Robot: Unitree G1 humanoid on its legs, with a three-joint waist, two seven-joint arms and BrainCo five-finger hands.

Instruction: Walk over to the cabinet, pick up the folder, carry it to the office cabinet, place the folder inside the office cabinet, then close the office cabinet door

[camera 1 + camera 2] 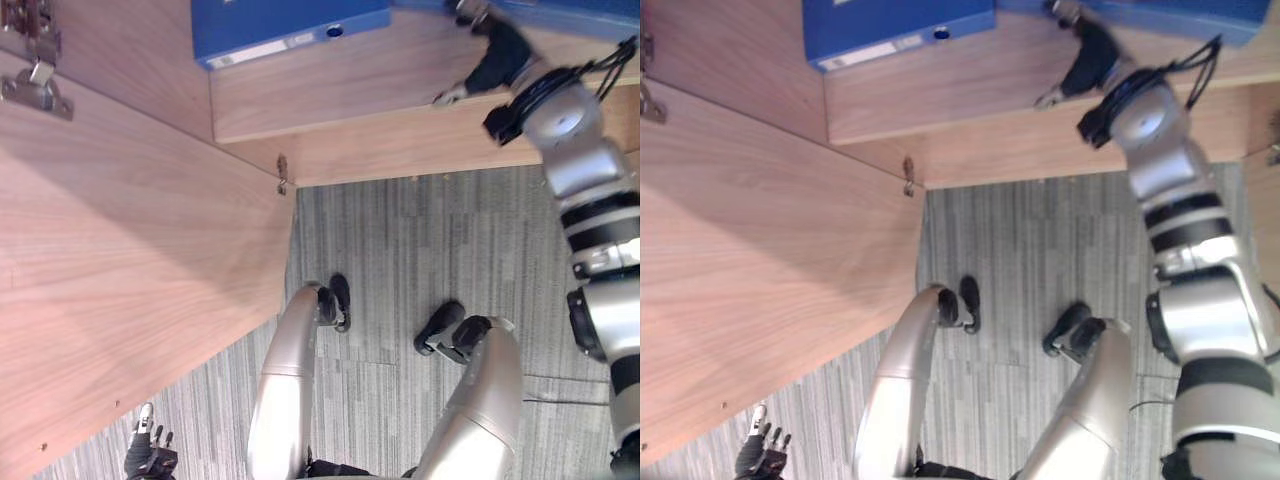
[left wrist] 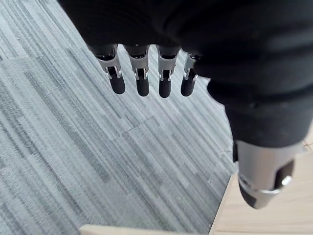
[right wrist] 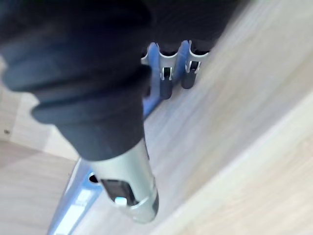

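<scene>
1 folder [image 1: 290, 25] near right hand [image 1: 498, 58]

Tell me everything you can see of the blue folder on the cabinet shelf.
The blue folder appears to lie flat on the cabinet's wooden shelf, narrow spine facing outward. The spine carries a white label and a round finger hole. Its cover looks smooth and stiff. The right hand reaches onto the shelf beside it; whether they touch I cannot tell.

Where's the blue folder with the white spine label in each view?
Left eye view: blue folder at top, left of centre, on the shelf.
Right eye view: top, left of centre.
Left wrist view: carpet past the left hand.
Right wrist view: alongside the right hand.
Shared landmark: spine's ring hole.
</scene>
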